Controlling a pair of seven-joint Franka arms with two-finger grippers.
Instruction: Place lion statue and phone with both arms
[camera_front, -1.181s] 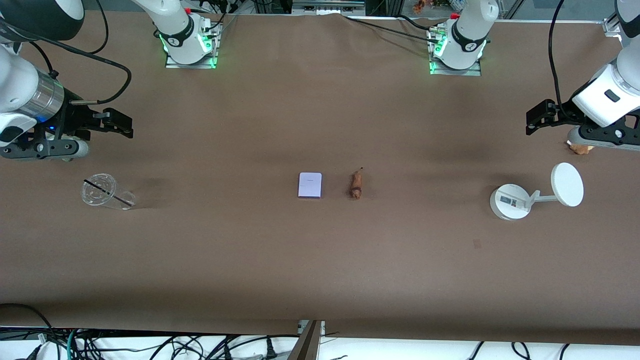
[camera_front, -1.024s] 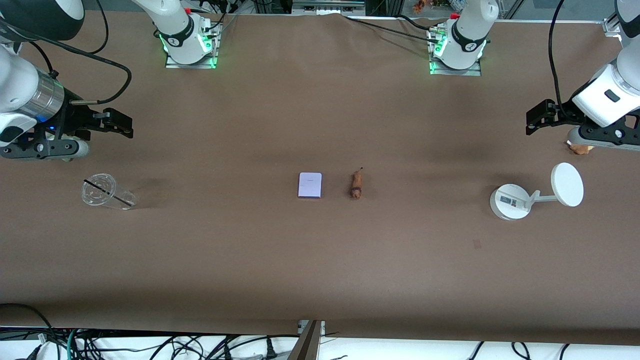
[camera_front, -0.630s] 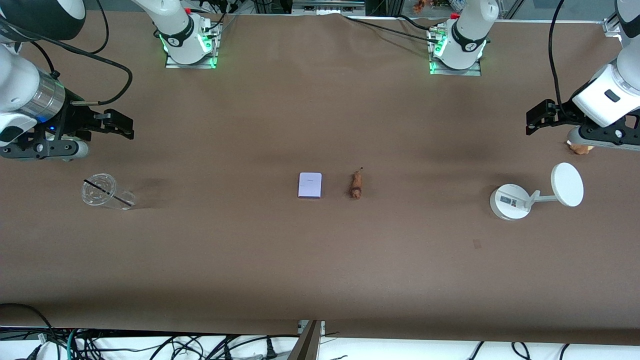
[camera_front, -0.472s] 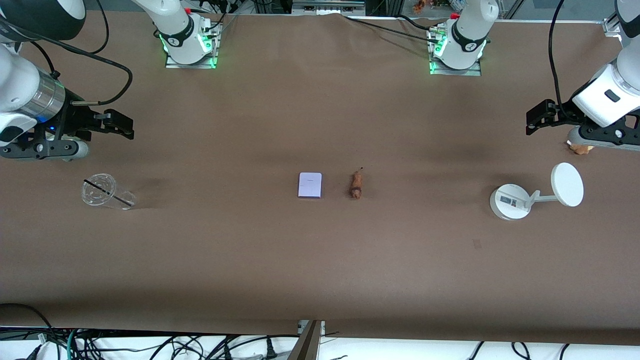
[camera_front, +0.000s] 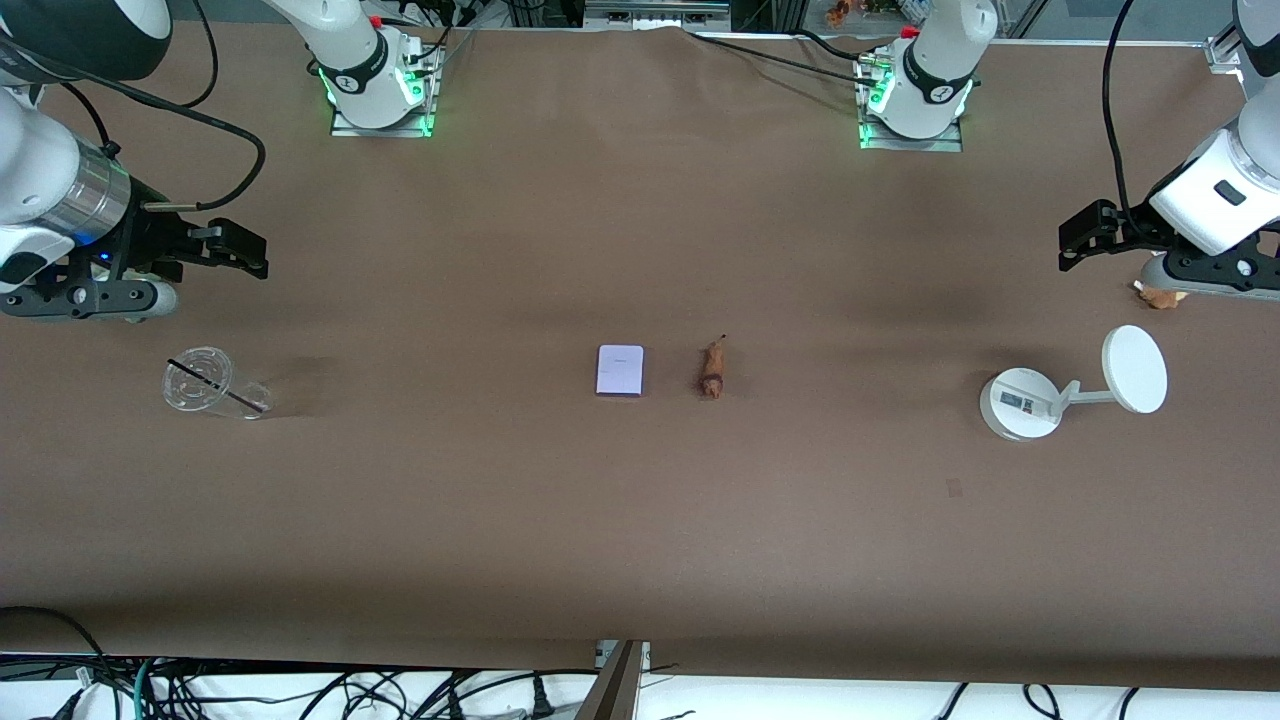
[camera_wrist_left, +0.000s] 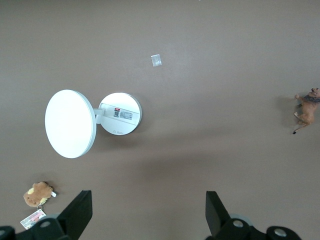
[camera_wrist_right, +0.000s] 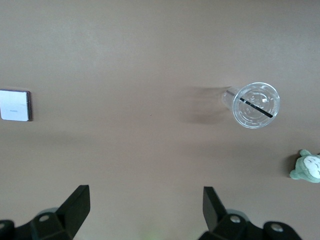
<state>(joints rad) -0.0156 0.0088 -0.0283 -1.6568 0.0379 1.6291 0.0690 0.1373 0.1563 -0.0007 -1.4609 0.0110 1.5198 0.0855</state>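
Almost nothing is moving since the earlier pictures: only the left pincer (camera_front: 1075, 240) is sliding a tiny bit toward its own end of the worktop (camera_front: 640, 520). It is hanging wide open and holding nothing, near the white stand (camera_front: 1022, 402) and the little brown plush (camera_front: 1160, 295). The right pincer (camera_front: 240, 250) is also hanging wide open with nothing in it, above the worktop near the clear cup (camera_front: 205, 382)

The phone (camera_front: 620, 370) is lying flat in the middle of the worktop. The lion statue (camera_front: 712, 370) is lying just beside it, toward the left arm's end, and they are not touching

I think both arms are only getting ready. To do this well, each arm should be going for the thing nearer its own side, so they are not bumping. The phone is thin and flat, so pinching its edges looks tricky. The lion is tiny, so the pincer needs to line up carefully

The plush is partly hiding under the left arm, and where the things should be going is not showing
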